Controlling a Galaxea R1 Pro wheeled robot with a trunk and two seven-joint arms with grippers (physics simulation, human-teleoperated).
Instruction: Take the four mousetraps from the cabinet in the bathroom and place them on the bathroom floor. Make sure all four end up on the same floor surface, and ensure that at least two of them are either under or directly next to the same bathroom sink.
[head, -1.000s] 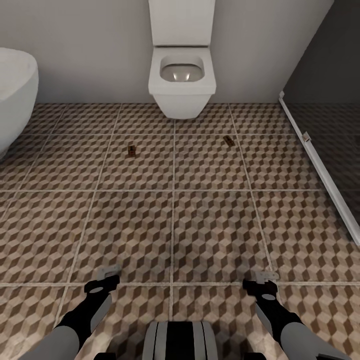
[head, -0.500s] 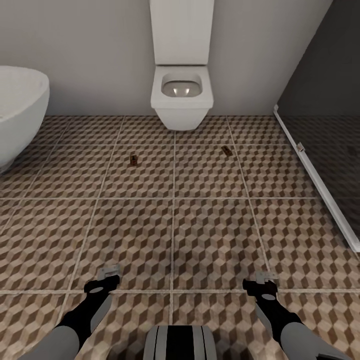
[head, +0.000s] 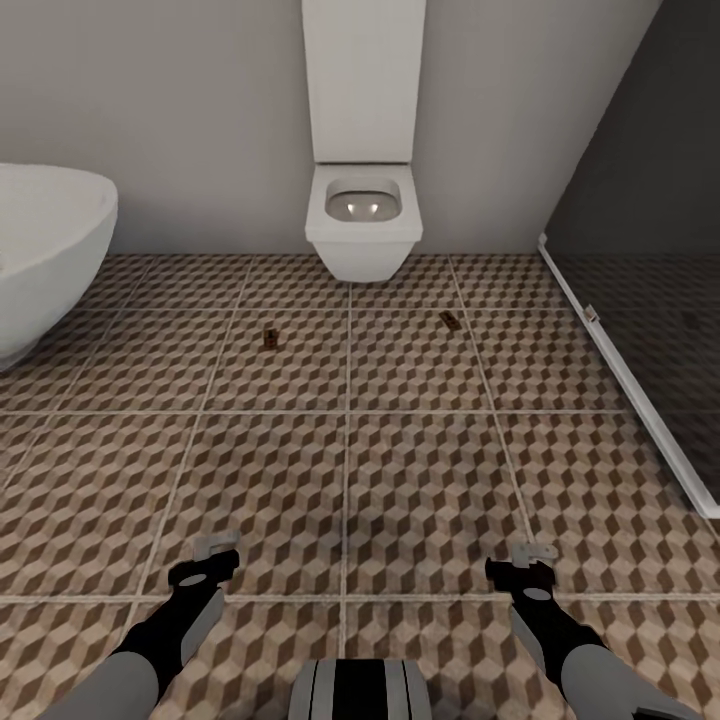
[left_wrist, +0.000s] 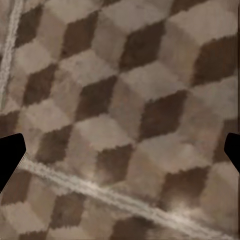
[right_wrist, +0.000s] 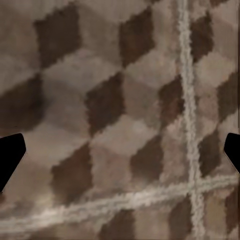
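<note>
Two mousetraps (head: 269, 338) (head: 450, 320) lie on the bathroom floor (head: 420, 480) in the head view.

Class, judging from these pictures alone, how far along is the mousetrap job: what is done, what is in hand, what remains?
Done: two mousetraps lie on the bathroom floor, in front of the toilet. In hand: nothing; the left gripper and right gripper are open and empty. Left: unclear; no more traps and no sink are in view beside these.

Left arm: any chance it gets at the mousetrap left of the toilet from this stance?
Probably not. The mousetrap lies over a full tile ahead of the left end effector, near the toilet. Nothing blocks the bathroom floor between them.
</note>
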